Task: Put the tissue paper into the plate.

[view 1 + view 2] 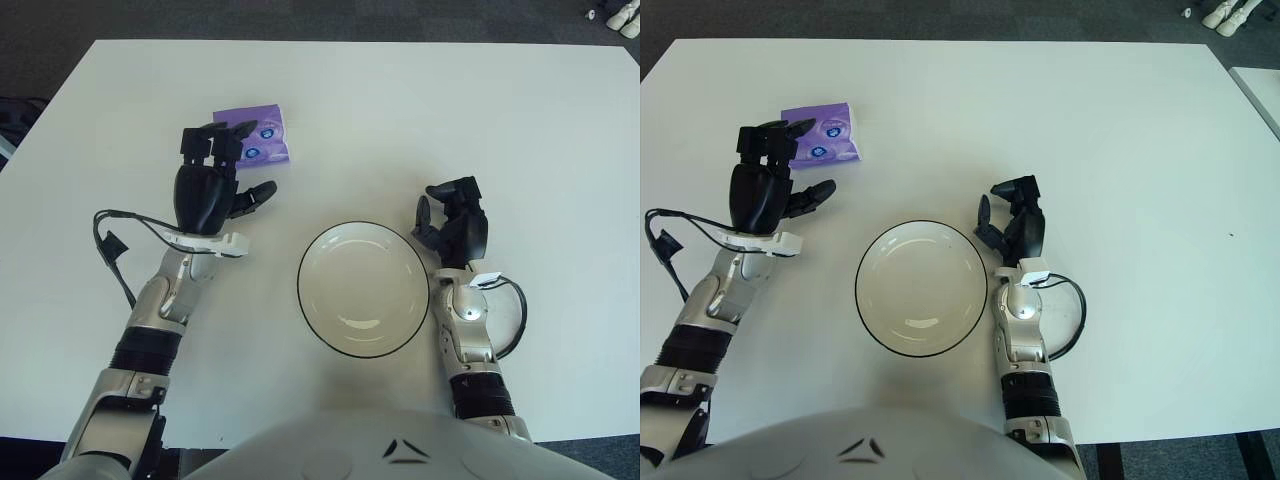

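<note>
1. Fingers (pixel 212 143) of the left hand (pixel 208 190) are spread and hold nothing; two point toward the far side and overlap the near left corner of the tissue paper pack (pixel 255 140), while the third sticks out to the right.
2. Whether those fingertips actually touch the pack cannot be told from either eye view.
3. The tissue paper pack is purple (with two small round printed marks on its top) and lies flat on the white table (pixel 400 110), in the far left part of it, well apart from the plate.
4. The plate (pixel 364 289) is white with a dark rim, sits near the robot at the middle of the table, and holds nothing.
5. The left hand is to the left of the plate and farther away than it, with its forearm running back toward the near left edge and a black cable (pixel 120 245) looping beside the wrist.
6. The right hand (pixel 455 222) shows just beside the plate's right rim, fingers loosely curled and holding nothing, its wrist cable (pixel 512 320) curving to the right.
</note>
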Motion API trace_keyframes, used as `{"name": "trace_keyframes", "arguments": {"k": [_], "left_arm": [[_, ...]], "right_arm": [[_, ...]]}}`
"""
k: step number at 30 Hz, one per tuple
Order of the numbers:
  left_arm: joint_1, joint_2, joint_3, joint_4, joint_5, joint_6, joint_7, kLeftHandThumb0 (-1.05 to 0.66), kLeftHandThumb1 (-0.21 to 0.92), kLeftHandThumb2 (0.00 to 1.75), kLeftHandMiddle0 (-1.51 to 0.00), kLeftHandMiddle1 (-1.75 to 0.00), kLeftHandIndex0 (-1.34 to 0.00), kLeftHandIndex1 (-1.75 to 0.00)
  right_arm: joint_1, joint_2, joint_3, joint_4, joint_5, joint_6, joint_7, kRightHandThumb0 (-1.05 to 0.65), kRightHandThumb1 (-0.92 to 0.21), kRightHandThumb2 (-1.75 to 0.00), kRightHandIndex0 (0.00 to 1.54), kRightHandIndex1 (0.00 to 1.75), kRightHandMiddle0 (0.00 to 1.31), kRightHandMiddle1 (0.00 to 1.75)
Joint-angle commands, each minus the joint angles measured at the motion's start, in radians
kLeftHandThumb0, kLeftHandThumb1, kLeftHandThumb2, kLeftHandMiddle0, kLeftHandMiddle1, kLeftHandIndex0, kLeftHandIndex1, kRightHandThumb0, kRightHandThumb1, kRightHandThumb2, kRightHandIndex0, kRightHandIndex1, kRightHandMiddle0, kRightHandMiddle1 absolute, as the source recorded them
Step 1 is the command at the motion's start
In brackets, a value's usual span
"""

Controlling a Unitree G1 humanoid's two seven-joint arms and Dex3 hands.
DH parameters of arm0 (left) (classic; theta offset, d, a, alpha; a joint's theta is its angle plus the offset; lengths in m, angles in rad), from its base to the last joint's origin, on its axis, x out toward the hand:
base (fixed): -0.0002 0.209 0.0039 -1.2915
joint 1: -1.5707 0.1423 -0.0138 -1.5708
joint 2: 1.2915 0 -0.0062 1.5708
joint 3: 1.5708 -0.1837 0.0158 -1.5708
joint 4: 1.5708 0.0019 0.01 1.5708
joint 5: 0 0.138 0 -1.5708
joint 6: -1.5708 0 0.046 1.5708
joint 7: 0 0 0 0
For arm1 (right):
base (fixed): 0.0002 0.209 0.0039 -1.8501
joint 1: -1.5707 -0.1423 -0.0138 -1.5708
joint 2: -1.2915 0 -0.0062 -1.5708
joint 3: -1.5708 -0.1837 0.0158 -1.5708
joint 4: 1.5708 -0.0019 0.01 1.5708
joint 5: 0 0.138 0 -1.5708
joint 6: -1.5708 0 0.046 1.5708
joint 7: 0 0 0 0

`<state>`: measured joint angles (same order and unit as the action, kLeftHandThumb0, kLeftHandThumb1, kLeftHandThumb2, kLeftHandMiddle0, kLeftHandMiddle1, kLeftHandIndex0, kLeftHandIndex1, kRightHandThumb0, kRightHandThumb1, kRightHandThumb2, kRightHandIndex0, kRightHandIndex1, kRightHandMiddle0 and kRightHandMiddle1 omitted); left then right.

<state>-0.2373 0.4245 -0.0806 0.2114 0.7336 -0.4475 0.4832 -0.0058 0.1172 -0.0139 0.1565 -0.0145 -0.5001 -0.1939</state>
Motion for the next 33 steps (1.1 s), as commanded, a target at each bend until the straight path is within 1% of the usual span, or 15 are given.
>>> {"name": "trace_keyframes", "arguments": {"k": [1, 2, 3, 5, 7, 13, 18, 22, 30, 33], "left_arm": [[-0.097, 0.072, -0.01, 0.16, -0.049, -0.058, -0.065, -1.05, 0.92, 0.58, 0.0, -0.12, 0.0, -0.08], [-0.12, 0.082, -0.013, 0.199, -0.057, -0.075, -0.074, -1.05, 0.92, 0.57, 0.0, -0.1, 0.0, -0.06], [-0.164, 0.094, -0.02, 0.264, -0.063, -0.097, -0.086, -1.05, 0.92, 0.57, 0.0, -0.07, 0.0, -0.04], [-0.228, 0.109, -0.034, 0.359, -0.066, -0.133, -0.096, -1.05, 0.92, 0.55, 0.0, -0.04, 0.0, -0.02], [-0.26, 0.118, -0.047, 0.41, -0.062, -0.159, -0.092, -1.05, 0.92, 0.54, 0.0, -0.01, 0.0, -0.01], [-0.305, 0.141, -0.076, 0.465, -0.061, -0.212, -0.083, -1.05, 0.89, 0.5, 0.0, 0.0, 0.0, 0.0], [-0.337, 0.155, -0.086, 0.483, -0.071, -0.224, -0.107, -1.05, 0.86, 0.48, 0.0, 0.0, 0.0, 0.0], [-0.37, 0.169, -0.104, 0.515, -0.059, -0.228, -0.122, -1.05, 0.83, 0.47, 0.0, 0.0, 0.0, 0.0], [-0.463, 0.177, -0.144, 0.636, -0.065, -0.25, -0.171, -1.05, 0.79, 0.46, 0.0, 0.0, 0.0, 0.0], [-0.487, 0.174, -0.154, 0.668, -0.069, -0.26, -0.178, -1.05, 0.77, 0.46, 0.0, 0.0, 0.0, 0.0]], "right_arm": [[0.047, 0.02, -0.014, 0.098, 0.016, -0.005, -0.001, -0.4, -0.6, -0.97, 0.62, 1.4, 0.39, 1.75], [0.047, 0.02, -0.014, 0.099, 0.015, -0.006, -0.001, -0.4, -0.6, -0.97, 0.62, 1.4, 0.39, 1.75], [0.047, 0.019, -0.015, 0.1, 0.014, -0.006, -0.001, -0.4, -0.6, -0.97, 0.62, 1.4, 0.39, 1.75], [0.046, 0.019, -0.015, 0.101, 0.014, -0.007, -0.002, -0.4, -0.59, -0.98, 0.62, 1.4, 0.4, 1.75], [0.045, 0.02, -0.017, 0.102, 0.015, -0.008, -0.001, -0.4, -0.58, -0.99, 0.62, 1.4, 0.4, 1.75], [0.043, 0.023, -0.021, 0.108, 0.015, -0.012, -0.004, -0.41, -0.56, -1.02, 0.64, 1.41, 0.42, 1.75], [0.044, 0.025, -0.02, 0.107, 0.011, -0.013, -0.007, -0.41, -0.56, -1.02, 0.64, 1.42, 0.42, 1.75], [0.045, 0.027, -0.019, 0.107, 0.013, -0.02, -0.005, -0.4, -0.58, -0.99, 0.63, 1.41, 0.4, 1.75], [0.047, 0.032, -0.02, 0.101, 0.03, -0.018, 0.005, -0.4, -0.6, -0.97, 0.63, 1.4, 0.39, 1.75], [0.048, 0.033, -0.021, 0.1, 0.031, -0.02, 0.007, -0.4, -0.59, -0.98, 0.63, 1.39, 0.4, 1.75]]}}
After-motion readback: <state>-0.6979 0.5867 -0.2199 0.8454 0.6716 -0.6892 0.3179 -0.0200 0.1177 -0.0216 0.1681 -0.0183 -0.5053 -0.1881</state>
